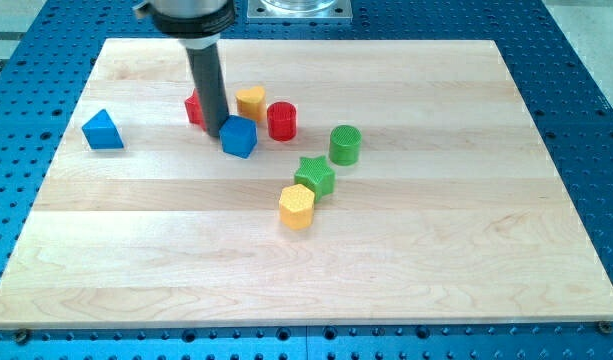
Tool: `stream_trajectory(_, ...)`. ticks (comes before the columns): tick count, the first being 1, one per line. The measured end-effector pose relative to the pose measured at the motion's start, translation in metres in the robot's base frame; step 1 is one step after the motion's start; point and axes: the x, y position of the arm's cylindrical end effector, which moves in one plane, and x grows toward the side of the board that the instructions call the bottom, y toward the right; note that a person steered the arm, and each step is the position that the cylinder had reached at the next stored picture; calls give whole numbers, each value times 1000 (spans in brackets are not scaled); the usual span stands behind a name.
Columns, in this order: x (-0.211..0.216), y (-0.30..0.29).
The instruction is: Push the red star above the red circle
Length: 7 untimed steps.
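The red star lies toward the view's upper left, mostly hidden behind my rod. The red circle stands to its right, past a yellow heart-like block. My tip rests on the board just below and right of the red star, touching the left side of the blue cube. The star sits at about the same height in the view as the yellow block, slightly higher than the red circle.
A blue triangular block lies at the view's left. A green cylinder, a green star and a yellow hexagon sit in a diagonal line right of centre. The wooden board ends at a blue perforated table.
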Motion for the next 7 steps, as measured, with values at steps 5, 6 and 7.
stream_trajectory(5, -72, -46)
stream_trajectory(6, -82, -53)
stream_trajectory(7, -82, -103)
